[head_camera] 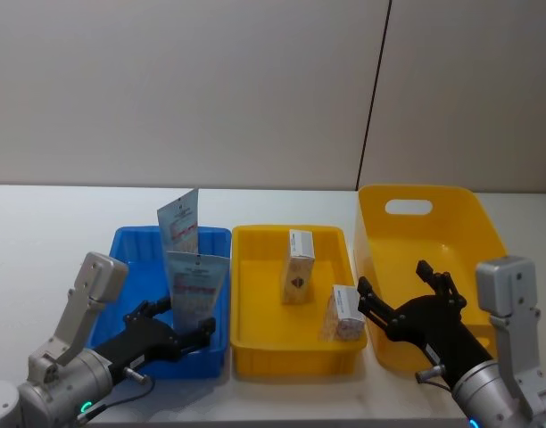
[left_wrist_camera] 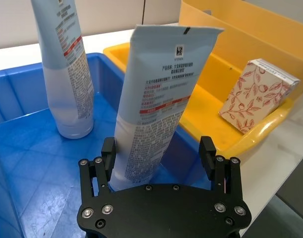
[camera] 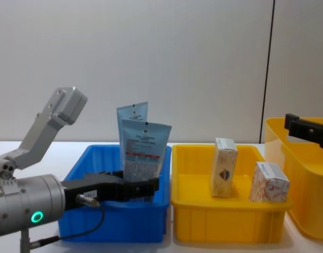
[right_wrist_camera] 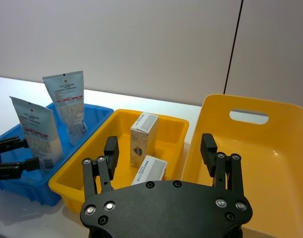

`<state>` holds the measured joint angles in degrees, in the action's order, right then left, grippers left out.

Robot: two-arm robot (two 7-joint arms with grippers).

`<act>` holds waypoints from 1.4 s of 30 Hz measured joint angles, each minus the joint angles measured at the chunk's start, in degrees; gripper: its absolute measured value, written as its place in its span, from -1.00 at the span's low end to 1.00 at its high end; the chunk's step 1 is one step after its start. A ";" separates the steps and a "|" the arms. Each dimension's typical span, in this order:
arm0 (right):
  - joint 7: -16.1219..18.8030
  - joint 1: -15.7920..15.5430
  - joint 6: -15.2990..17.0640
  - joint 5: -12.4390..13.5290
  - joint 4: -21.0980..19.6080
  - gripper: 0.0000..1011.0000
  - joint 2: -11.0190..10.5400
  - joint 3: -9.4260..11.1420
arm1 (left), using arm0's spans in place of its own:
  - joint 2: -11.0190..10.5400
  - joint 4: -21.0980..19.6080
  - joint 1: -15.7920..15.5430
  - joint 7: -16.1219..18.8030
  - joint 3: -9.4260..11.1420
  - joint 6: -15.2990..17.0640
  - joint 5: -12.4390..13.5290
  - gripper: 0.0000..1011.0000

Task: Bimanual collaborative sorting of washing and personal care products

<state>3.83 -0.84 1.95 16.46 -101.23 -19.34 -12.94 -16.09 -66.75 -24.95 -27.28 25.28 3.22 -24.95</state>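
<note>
The left gripper point(left_wrist_camera: 157, 148) sits low in the blue bin point(left_wrist_camera: 23, 148), jaws open astride the near tube point(left_wrist_camera: 156, 94) — not gripping. An off-centre squeeze could tip that leaning tube into the 2nd tube point(left_wrist_camera: 62, 64) behind. The right gripper point(right_wrist_camera: 160, 145) hovers, jaws spread, over the large yellow bin point(right_wrist_camera: 270, 163).

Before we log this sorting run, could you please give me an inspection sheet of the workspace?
Surface: white table.
Job's things: near tube and far tube upright in the blue bin; emblem box and orange-patterned box in the small yellow bin.
Clutter: nothing seen.
Grippers: left gripper open, straddling the near tube; right gripper open over the large yellow bin.
Cables: thin black cable under the left wrist.
Surroundings: beige wall, dark vertical seam.
</note>
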 joint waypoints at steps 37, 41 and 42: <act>0.00 0.00 0.00 0.00 0.00 0.98 0.00 0.00 | 2.85 11.65 -6.76 -6.65 0.74 -4.80 0.58 0.98; 0.00 0.00 0.00 0.00 0.00 0.98 0.00 0.00 | 3.04 12.49 -7.34 -6.80 0.80 -5.09 0.48 0.98; 0.00 0.00 0.00 0.00 0.00 0.98 0.00 0.00 | 3.07 12.64 -7.42 -6.80 0.81 -5.11 0.49 0.98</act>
<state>3.83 -0.84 1.95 16.46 -101.23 -19.34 -12.94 -13.02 -54.11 -32.37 -34.08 26.09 -1.89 -24.47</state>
